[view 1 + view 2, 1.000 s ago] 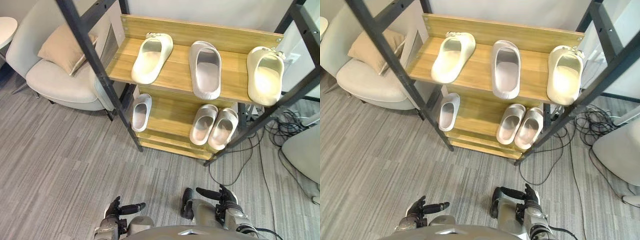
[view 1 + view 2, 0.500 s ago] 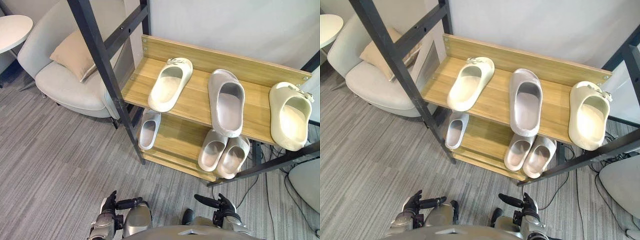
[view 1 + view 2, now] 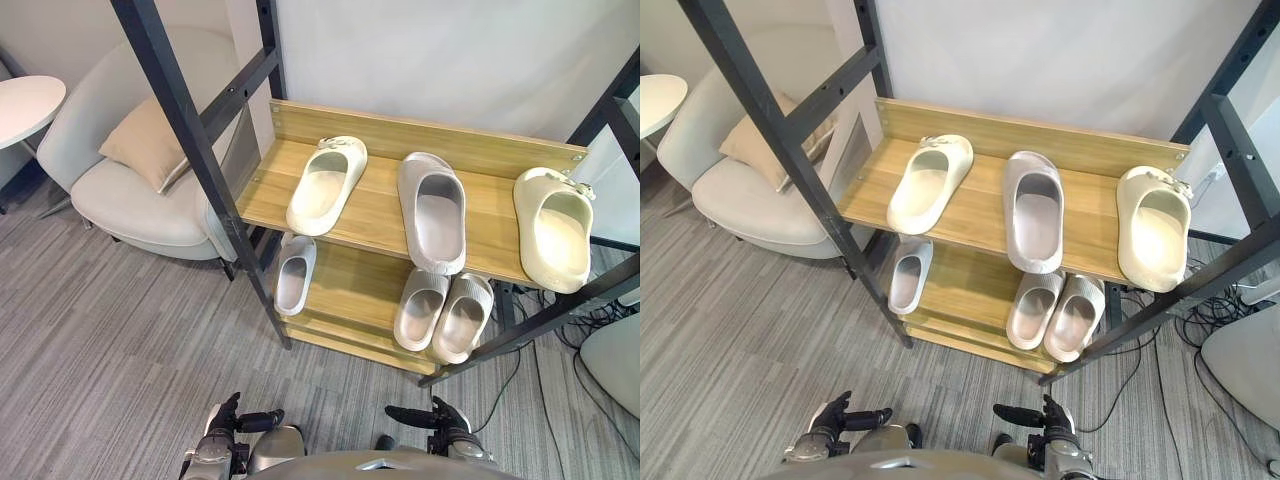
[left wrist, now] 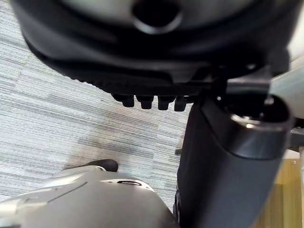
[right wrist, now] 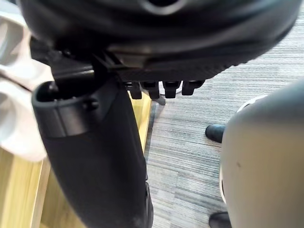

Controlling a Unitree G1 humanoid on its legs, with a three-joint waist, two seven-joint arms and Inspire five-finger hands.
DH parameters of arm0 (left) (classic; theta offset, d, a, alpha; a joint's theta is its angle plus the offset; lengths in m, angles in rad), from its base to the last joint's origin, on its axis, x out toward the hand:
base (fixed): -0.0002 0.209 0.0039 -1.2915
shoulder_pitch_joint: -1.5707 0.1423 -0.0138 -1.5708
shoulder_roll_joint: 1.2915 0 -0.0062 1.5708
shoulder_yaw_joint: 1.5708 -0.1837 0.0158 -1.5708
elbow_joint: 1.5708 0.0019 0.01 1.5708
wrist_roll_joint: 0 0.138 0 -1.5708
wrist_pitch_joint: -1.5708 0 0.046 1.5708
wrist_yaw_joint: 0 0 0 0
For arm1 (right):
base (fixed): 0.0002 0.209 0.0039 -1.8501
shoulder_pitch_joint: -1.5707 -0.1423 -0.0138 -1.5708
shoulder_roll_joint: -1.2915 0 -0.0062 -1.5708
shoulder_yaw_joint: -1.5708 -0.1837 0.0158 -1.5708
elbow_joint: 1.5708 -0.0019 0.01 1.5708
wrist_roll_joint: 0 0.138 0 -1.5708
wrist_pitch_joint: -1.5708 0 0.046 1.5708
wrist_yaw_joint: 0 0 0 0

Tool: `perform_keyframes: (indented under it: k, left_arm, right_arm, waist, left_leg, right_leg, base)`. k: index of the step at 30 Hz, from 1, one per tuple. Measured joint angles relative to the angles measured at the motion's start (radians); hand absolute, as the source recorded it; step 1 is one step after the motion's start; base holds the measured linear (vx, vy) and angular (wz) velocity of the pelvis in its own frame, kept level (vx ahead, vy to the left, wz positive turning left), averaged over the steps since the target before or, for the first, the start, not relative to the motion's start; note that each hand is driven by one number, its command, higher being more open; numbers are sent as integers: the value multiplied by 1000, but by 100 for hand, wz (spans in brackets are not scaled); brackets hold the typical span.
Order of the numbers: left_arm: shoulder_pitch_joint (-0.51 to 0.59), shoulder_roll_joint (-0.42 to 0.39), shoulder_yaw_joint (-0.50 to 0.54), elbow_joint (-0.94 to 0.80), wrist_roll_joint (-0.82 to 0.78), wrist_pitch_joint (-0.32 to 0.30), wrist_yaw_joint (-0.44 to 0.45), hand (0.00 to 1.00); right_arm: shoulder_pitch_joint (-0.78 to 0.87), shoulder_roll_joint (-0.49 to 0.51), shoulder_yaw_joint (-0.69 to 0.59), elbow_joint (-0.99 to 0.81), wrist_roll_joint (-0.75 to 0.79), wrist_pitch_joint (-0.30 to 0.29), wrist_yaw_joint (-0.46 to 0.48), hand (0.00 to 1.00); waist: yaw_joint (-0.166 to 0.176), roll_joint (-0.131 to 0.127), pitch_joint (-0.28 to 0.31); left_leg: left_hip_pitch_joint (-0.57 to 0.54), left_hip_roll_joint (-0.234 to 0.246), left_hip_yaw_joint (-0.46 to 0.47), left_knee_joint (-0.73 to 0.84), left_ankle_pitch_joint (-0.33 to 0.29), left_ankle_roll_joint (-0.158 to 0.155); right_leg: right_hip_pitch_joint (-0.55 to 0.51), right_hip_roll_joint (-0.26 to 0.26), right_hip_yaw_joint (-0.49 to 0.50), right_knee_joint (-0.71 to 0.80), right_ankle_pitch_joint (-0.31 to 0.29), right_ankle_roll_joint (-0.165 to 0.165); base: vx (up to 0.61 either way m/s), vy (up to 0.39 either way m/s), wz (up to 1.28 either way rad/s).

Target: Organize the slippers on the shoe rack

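My left robot hand [image 3: 232, 428] and right robot hand [image 3: 447, 430]: empty, fingers loose. The skewed cream slipper [image 3: 326, 185] lies well ahead at the top shelf's [image 3: 378, 215] left end, nearer the left.

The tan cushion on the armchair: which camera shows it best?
The left eye view: the cushion lies almost whole beside the rack's post. In the right eye view that post crosses in front of it. The wrist views face the floor.

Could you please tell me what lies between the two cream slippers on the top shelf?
A grey slipper lies there, apart from both, as both eye views show.
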Motion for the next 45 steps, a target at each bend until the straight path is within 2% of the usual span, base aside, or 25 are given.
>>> perform_keyframes:
  k: [6,10,15,19,26,29,31,35,40,45]
  left_arm:
    - [-2,5,-14,-2,21,-15,-3,100]
    - [-2,5,-14,-4,33,-17,1,100]
    - [-1,11,-14,-6,39,-17,21,100]
    - [-2,18,-14,-9,46,-20,34,100]
    - [-1,26,-40,-9,65,-23,45,100]
    - [-1,31,-63,-9,66,-23,51,100]
    - [0,35,-85,-8,65,-23,54,100]
    - [4,35,-105,0,65,-22,56,100]
    - [15,27,-114,11,65,-21,56,100]
    - [29,21,-114,9,64,-22,58,100]
  right_arm:
    - [-39,-4,395,-82,-14,-2,60,100]
    - [-60,9,582,-212,-12,-5,111,100]
    - [-59,-9,740,-460,37,-7,174,100]
    - [-57,-81,828,-742,135,-20,237,100]
    - [-95,-227,842,-1188,319,-75,278,100]
    - [-129,-251,803,-1300,356,-86,277,100]
    - [-133,-269,724,-1427,447,-122,275,100]
    - [-135,-270,652,-1514,489,-191,245,100]
    - [-132,-259,590,-1561,464,-225,190,100]
    - [-130,-228,425,-1589,402,-246,115,100]
  waist:
    - [21,-6,-3]
    - [26,-12,-5]
    - [34,-30,-10]
    - [48,-43,-8]
    - [40,-45,-11]
    - [29,-44,-12]
    - [19,-38,-16]
    - [-3,-26,-23]
    - [-12,-5,-44]
    - [-30,8,-52]
  left_leg:
    - [-1,-9,-34,-37,30,2]
    - [2,-9,-39,-51,43,1]
    - [7,-9,-31,-53,46,2]
    - [18,-8,-9,-58,46,2]
    - [33,-4,22,-65,43,-1]
    - [33,-1,33,-60,41,-4]
    - [36,0,35,-50,36,-7]
    - [51,2,39,-49,31,-9]
    - [62,3,50,-49,29,-10]
    - [68,3,60,-49,24,-18]
  right_leg:
    - [1,2,-20,-10,4,-10]
    - [1,3,-22,-14,10,-18]
    - [0,2,-12,-17,18,-17]
    - [-4,0,14,-22,26,-16]
    - [-12,1,45,-13,33,-7]
    - [-17,2,56,-10,35,-7]
    - [-15,3,65,-9,36,-6]
    - [-5,3,72,-7,37,-7]
    - [-3,3,84,-2,37,-7]
    - [-3,3,95,-2,41,-6]
  base:
    - [-10,-19,11]
    - [-26,-8,3]
    - [-42,14,-6]
    - [-48,40,-16]
    - [-5,11,-15]
    - [2,5,-11]
    - [-2,10,-12]
    - [-22,8,-6]
    - [-25,8,-7]
    - [-15,6,-6]
